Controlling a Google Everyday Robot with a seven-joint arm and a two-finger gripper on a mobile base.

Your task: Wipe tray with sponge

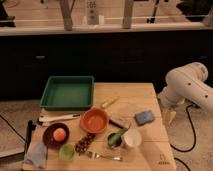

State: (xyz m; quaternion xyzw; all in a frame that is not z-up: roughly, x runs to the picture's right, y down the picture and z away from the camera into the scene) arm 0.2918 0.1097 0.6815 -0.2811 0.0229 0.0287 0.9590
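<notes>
**Desk** (145, 97): pale wood, carrying all items below.

**Tray** (67, 94): green, square, shallow. It sits at the desk's far left corner with nothing lying in it.

**Sponge** (144, 117): blue, flat on the desk near the right edge. It is well apart from the tray, with the bowl between the two.

**Gripper** (170, 116): at the end of the white arm (187, 85), hanging just off the desk's right edge, near the sponge but not touching it. Whether the jaws are open or closed cannot be told, and nothing is seen in them.

**Bowl** (94, 120): orange, mid-desk, just in front of the tray's near right corner.

**Plate** (49, 144): dark, near left, with an orange fruit (59, 133) on it.

**Green cup** (66, 151): small, just beside the plate at the front edge.

**White cup** (132, 138): upright, front right of the bowl.

**Dark cup** (116, 139): touching the white cup's left side, with something green in it.

**Fork** (105, 156): lying flat near the front edge.

**Utensil** (59, 119): white-handled, lying just in front of the tray.

**Cloth** (36, 154): grey-blue, crumpled at the front left corner.
</notes>
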